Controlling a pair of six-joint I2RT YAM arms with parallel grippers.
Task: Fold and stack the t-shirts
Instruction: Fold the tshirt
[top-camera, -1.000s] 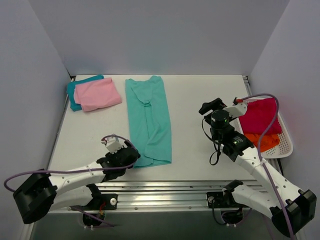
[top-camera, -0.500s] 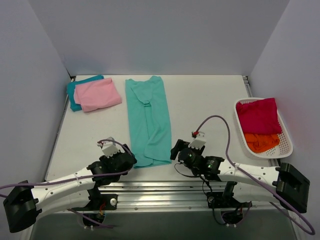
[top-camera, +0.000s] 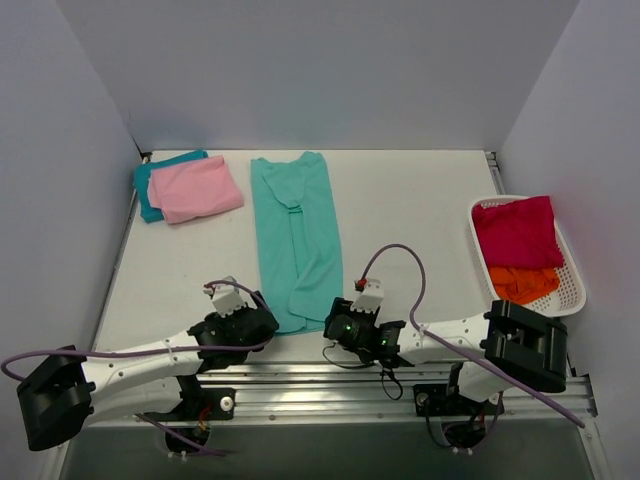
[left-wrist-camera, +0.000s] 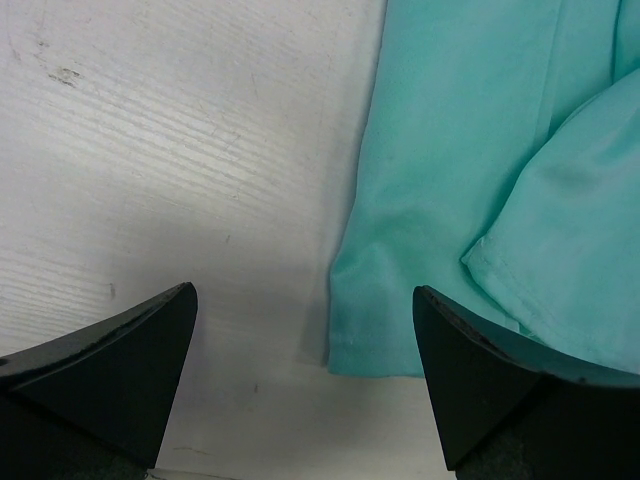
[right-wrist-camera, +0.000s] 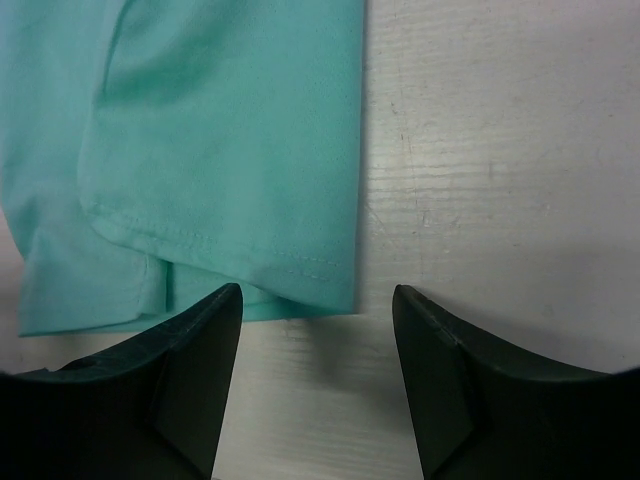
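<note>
The mint green t-shirt (top-camera: 297, 240) lies folded into a long strip down the middle of the table. My left gripper (top-camera: 262, 318) is open just off its near left corner. In the left wrist view (left-wrist-camera: 305, 390) the mint hem (left-wrist-camera: 400, 330) lies between the fingers. My right gripper (top-camera: 335, 322) is open at the near right corner. In the right wrist view (right-wrist-camera: 316, 370) the mint hem (right-wrist-camera: 300, 270) lies just beyond the fingertips. The pale pink t-shirt (top-camera: 196, 188) lies folded on the teal blue one (top-camera: 148, 180) at the back left. The crimson (top-camera: 517, 230) and orange (top-camera: 522, 284) t-shirts lie in the basket.
A white basket (top-camera: 478, 262) stands at the table's right edge. The table's near edge and metal rail (top-camera: 320, 375) run just behind both grippers. Grey walls close in the back and both sides.
The right arm swung from beside the basket down to the mint shirt's near right corner. The left gripper shifted slightly right, toward the near left corner.
</note>
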